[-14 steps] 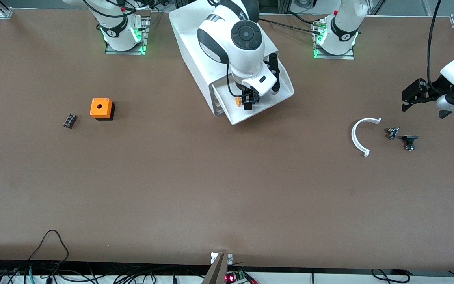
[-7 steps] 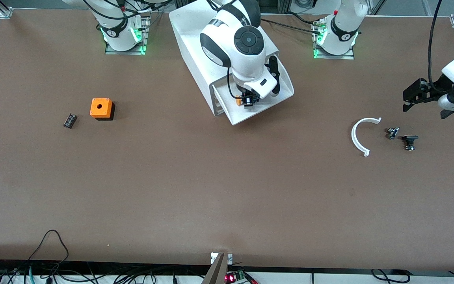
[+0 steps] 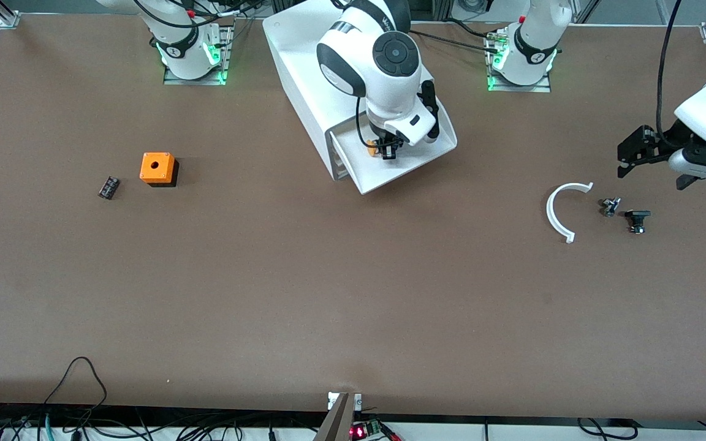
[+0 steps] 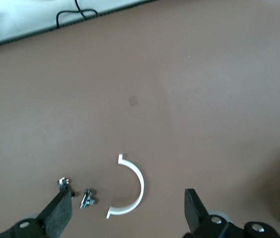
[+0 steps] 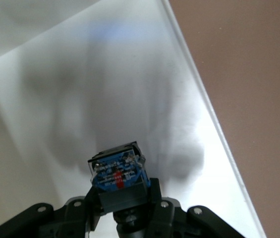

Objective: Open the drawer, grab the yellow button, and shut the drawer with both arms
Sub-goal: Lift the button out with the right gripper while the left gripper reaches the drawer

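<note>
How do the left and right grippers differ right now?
The right gripper is shut on the button over the open drawer; the left gripper is open and holds nothing. The right gripper points down into the drawer; the left gripper hangs over bare table at the left arm's end, above the white arc and small black parts. Both are black two-finger grippers.

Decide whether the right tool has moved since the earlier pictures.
Yes. The right tool, shut on the button, has come down a little over the open drawer, shifting slightly sideways.
</note>
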You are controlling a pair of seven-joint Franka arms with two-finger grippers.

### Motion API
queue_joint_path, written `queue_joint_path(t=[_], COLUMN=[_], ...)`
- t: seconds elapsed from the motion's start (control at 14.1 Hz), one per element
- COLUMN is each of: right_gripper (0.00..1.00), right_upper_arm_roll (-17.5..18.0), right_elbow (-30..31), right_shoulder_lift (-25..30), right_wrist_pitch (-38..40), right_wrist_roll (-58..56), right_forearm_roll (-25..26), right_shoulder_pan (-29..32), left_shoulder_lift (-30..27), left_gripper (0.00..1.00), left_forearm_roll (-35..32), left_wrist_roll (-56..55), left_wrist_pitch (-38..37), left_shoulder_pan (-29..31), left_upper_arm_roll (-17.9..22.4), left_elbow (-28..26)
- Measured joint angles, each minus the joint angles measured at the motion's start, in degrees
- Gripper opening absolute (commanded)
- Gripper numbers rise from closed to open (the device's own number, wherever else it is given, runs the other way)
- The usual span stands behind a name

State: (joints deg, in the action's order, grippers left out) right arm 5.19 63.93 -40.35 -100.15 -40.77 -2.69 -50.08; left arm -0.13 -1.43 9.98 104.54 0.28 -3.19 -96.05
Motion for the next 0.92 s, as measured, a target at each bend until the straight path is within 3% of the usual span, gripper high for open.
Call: queue_joint_path(t=[0.57, 0.92], right_gripper=[0.24, 0.24], right_upper_arm_roll=[-1.1, -3.1], right_elbow=[-4.0, -4.1], right_shoulder_lift=[2.8, 7.1], right_wrist_pitch=[1.8, 3.7], right_wrist_roll=[0.1, 0.4], right_forearm_roll=[0.0, 0.0], right_shoulder_pan=[2.7, 10.4], left_shoulder_lift=[6.7, 11.2], left_gripper=[1.0, 1.0], left_forearm_roll=[0.6, 0.6], left_wrist_roll=[-18.8, -32.4], left_wrist_pitch=[7.8, 20.3], left_shoulder_pan=[-2.4, -6.5], left_upper_arm_roll=[-6.1, -8.7], left_elbow=[-1.0, -7.9])
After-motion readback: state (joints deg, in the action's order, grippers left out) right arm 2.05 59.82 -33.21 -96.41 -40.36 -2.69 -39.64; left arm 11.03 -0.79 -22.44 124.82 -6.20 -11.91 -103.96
